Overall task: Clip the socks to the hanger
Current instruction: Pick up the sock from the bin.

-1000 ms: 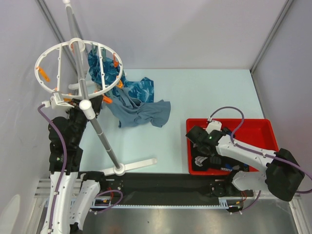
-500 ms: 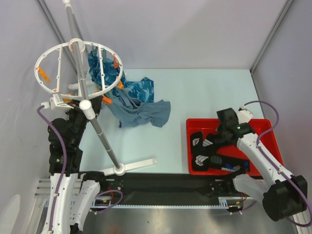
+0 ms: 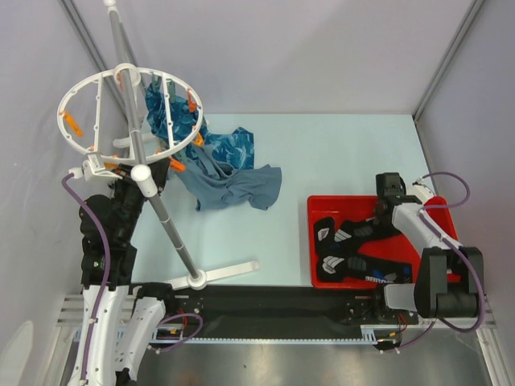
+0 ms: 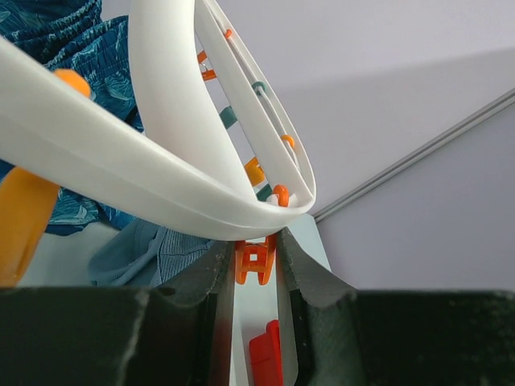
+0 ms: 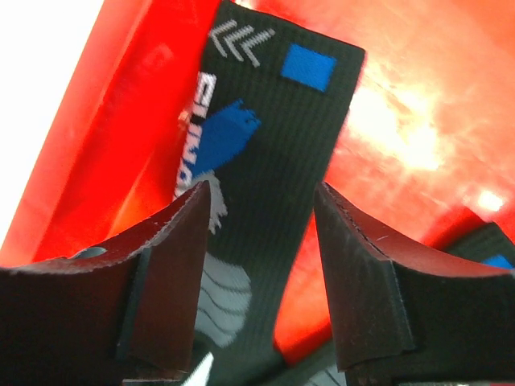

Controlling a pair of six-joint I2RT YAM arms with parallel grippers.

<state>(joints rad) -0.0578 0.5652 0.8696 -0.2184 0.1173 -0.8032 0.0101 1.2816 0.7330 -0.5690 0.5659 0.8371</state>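
Two pincers busy: one on a clip, one over the socks (image 3: 354,251).
Right pincer (image 5: 261,205) hangs with jaws apart above a black sock (image 5: 273,137) in the red tray (image 3: 438,206), gripping nothing. Next, I'd say, it drops and pinches the fabric. Left pincer (image 4: 256,248) is clamped on an orange clip (image 4: 256,265) under the white hanger (image 4: 121,153). The socks overlap, so their count is unclear, and the clip's mouth is hidden.
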